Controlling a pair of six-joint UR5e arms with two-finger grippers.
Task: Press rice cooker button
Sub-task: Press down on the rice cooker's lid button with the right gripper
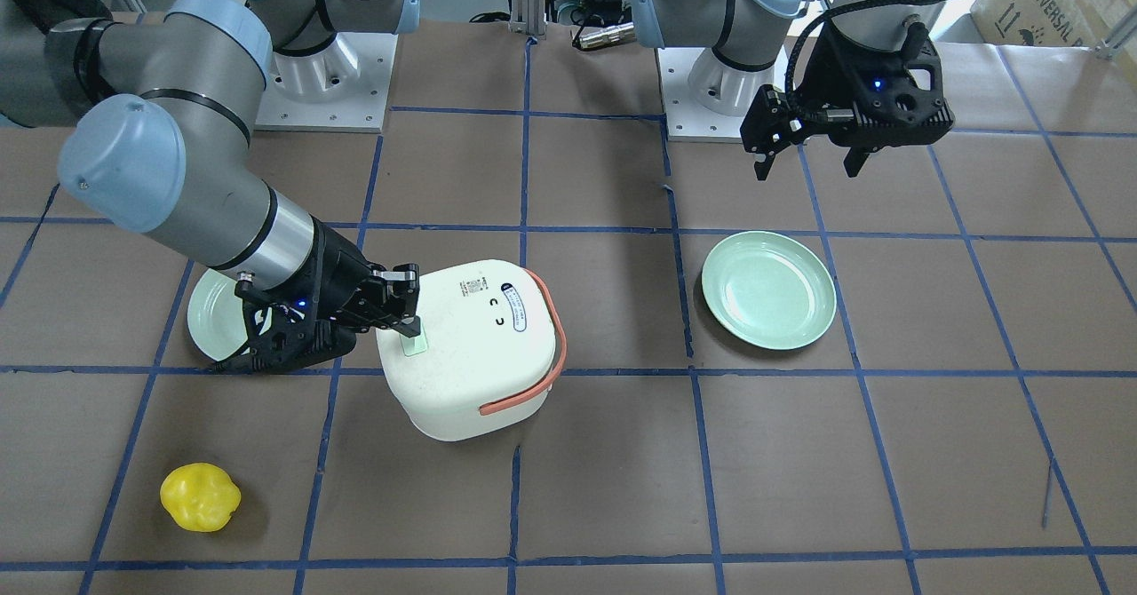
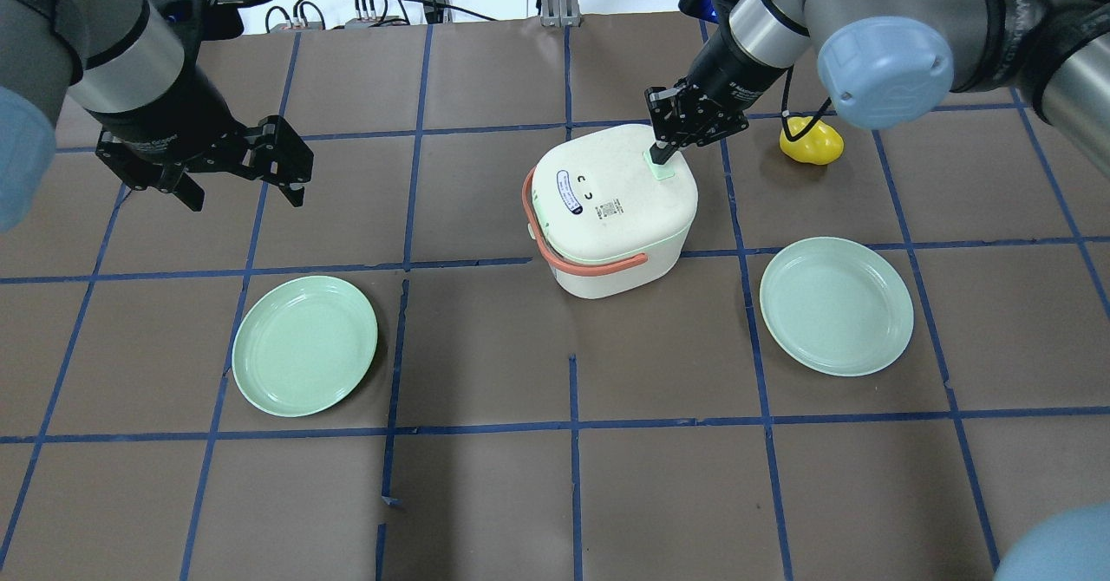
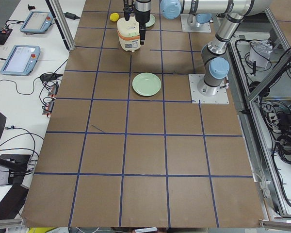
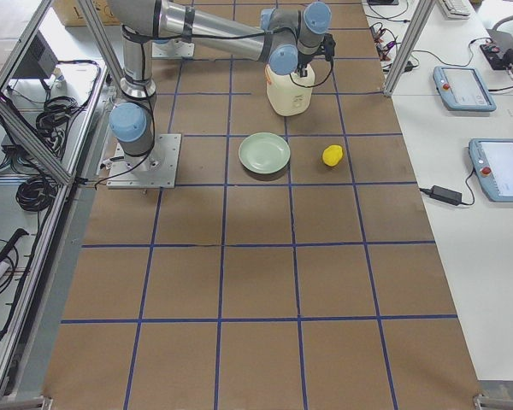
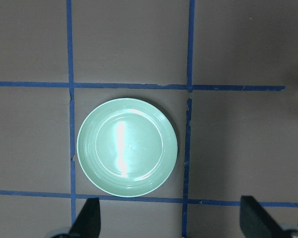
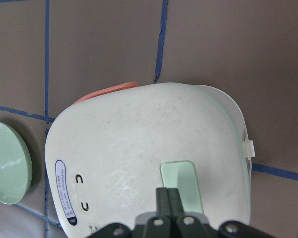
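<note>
A white rice cooker (image 2: 611,208) with an orange handle stands mid-table; it also shows in the front view (image 1: 471,351) and the right wrist view (image 6: 139,153). Its pale green button (image 6: 181,186) sits on the lid near the edge (image 2: 659,165). My right gripper (image 2: 662,148) is shut, its fingertips (image 6: 167,196) together and resting on the button (image 1: 414,339). My left gripper (image 2: 238,192) is open and empty, hovering above the table at the far left, away from the cooker; it also shows in the front view (image 1: 804,164).
A green plate (image 2: 305,344) lies below my left gripper and shows in the left wrist view (image 5: 127,147). Another green plate (image 2: 837,305) lies right of the cooker. A yellow pepper-like object (image 2: 812,141) sits beyond my right arm.
</note>
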